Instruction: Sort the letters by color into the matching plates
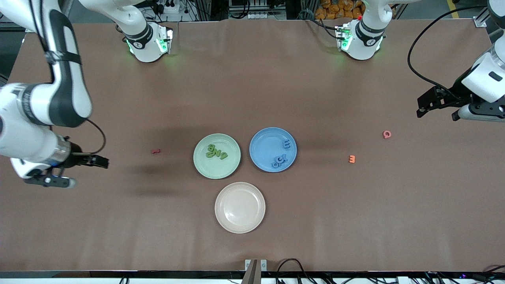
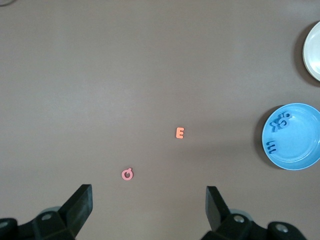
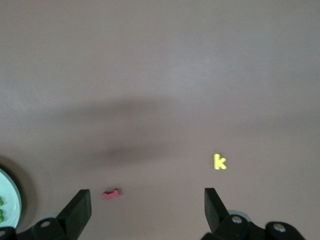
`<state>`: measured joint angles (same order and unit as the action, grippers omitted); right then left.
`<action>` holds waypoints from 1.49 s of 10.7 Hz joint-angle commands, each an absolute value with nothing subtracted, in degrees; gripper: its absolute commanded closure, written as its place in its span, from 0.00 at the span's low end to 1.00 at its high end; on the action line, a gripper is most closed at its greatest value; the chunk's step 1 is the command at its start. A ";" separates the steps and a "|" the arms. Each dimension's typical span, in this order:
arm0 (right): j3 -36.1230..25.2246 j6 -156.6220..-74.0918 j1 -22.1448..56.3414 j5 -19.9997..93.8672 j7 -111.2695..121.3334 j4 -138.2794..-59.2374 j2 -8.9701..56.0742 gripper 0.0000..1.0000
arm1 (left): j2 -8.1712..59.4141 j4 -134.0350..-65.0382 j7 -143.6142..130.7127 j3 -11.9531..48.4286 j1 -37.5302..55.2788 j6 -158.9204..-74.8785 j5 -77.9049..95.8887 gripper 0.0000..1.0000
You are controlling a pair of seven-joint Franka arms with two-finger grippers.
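Observation:
The pale green plate (image 1: 216,156) lies mid-table with several green letters (image 1: 217,152) clustered in it. Beside it, toward the left arm's end, the blue plate (image 1: 273,149) holds blue letters: an E (image 1: 287,144) and a small pile (image 1: 278,160). The left wrist view shows that blue plate (image 2: 300,150) too. My left gripper (image 2: 149,207) hangs open and empty over the left arm's end of the table, above bare table near a pink Q. My right gripper (image 3: 147,210) hangs open and empty over the right arm's end.
An empty beige-pink plate (image 1: 240,207) lies nearer the front camera than the other two. A pink Q (image 1: 387,134) and an orange E (image 1: 352,159) lie toward the left arm's end. A red letter (image 1: 156,151) and a yellow K (image 3: 219,162) lie toward the right arm's end.

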<state>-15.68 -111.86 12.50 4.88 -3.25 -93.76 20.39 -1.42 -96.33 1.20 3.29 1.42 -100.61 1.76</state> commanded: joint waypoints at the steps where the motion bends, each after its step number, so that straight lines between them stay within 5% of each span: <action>1: -14.59 -108.56 9.59 0.63 -3.95 -94.66 13.03 0.00 | -1.93 -97.12 2.55 3.43 0.97 -101.43 0.88 0.00; 9: -14.15 -88.18 8.53 -1.49 -4.22 -84.48 5.72 0.00 | -1.93 -97.21 2.72 3.43 0.97 -101.51 0.88 0.00; 16: -11.16 -83.93 9.14 -1.49 -9.32 -86.91 -1.22 0.00 | -1.93 -97.12 4.04 3.43 0.88 -101.51 0.97 0.00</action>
